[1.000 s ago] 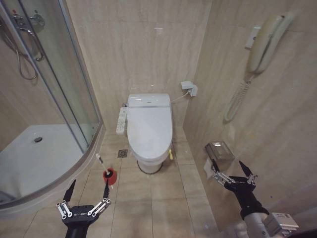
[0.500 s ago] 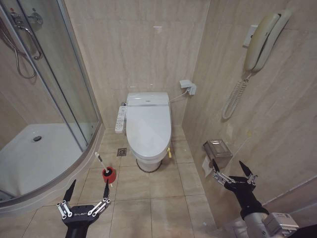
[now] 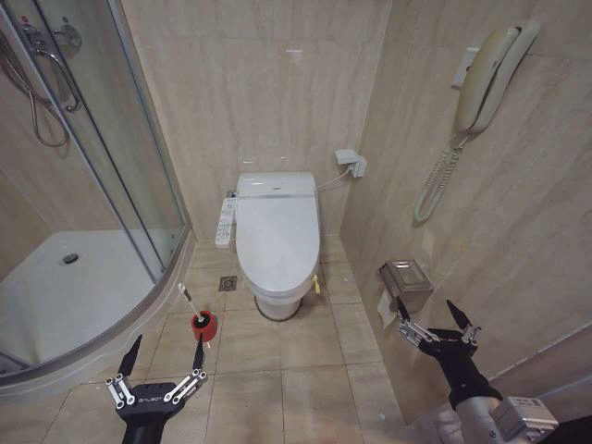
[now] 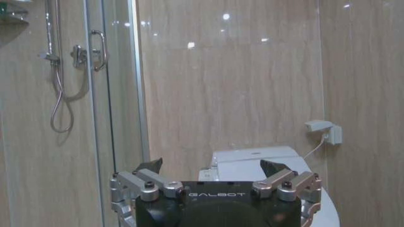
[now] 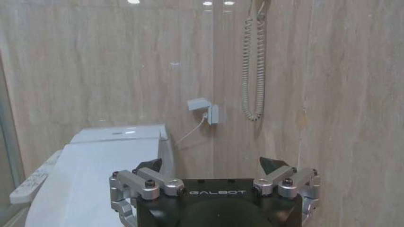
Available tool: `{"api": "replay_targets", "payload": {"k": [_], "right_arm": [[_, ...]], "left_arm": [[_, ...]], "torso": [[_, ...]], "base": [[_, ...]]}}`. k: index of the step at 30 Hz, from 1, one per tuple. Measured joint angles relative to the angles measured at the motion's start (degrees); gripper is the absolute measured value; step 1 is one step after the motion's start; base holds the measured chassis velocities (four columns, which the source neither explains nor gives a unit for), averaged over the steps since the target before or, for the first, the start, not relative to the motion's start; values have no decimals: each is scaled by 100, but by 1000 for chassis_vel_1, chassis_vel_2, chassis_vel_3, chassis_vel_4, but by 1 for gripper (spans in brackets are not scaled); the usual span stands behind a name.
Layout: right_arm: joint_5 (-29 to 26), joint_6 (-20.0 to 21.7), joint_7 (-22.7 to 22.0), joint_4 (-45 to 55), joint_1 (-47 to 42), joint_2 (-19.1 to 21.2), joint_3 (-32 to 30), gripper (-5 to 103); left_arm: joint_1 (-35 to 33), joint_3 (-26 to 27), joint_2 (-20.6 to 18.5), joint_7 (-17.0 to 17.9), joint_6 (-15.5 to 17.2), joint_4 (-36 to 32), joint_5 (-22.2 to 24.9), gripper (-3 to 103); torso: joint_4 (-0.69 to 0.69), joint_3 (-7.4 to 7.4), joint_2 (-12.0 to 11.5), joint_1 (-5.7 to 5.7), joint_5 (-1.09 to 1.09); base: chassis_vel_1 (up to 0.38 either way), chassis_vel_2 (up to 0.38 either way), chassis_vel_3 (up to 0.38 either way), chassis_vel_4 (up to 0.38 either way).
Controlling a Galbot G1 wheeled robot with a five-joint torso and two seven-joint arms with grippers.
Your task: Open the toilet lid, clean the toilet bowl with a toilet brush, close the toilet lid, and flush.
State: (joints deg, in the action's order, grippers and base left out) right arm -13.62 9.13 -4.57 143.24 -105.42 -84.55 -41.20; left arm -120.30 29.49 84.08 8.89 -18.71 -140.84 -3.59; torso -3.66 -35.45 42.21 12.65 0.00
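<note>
The toilet lid (image 3: pixel 277 236) lies shut, glossy white, over the toilet bowl (image 3: pixel 276 302) against the back wall. A yellow-green strap (image 3: pixel 316 285) hangs at the lid's front right edge. The button panel (image 3: pixel 225 224) juts out on the bowl's left side. The toilet brush (image 3: pixel 186 298) stands tilted in its red cup (image 3: pixel 203 326) on the floor, front left of the bowl. My left gripper (image 3: pixel 168 344) hovers open just in front of the cup. My right gripper (image 3: pixel 425 310) is open near the right wall. The wrist views show the left gripper (image 4: pixel 211 165) and the right gripper (image 5: pixel 211 166) open, with the lid (image 5: pixel 94 175) beyond.
A curved glass shower enclosure (image 3: pixel 139 166) and its white tray (image 3: pixel 65 296) fill the left. On the right wall hang a phone (image 3: pixel 486 79) and a metal paper holder (image 3: pixel 407 277). A floor drain (image 3: pixel 228 284) sits left of the bowl. Bare tiles (image 3: pixel 296 370) lie between the grippers.
The whole head view has shifted slightly, so the camera moved. Both grippers, the brush and the lid keep their places.
</note>
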Motion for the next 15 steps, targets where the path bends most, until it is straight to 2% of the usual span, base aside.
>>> {"api": "replay_targets", "payload": {"k": [15], "right_arm": [[0, 0, 0, 0, 0, 0, 0, 100]], "left_arm": [[0, 0, 0, 0, 0, 0, 0, 100]], "torso": [[0, 0, 1, 0, 0]], "base": [[0, 0, 0, 0]]}}
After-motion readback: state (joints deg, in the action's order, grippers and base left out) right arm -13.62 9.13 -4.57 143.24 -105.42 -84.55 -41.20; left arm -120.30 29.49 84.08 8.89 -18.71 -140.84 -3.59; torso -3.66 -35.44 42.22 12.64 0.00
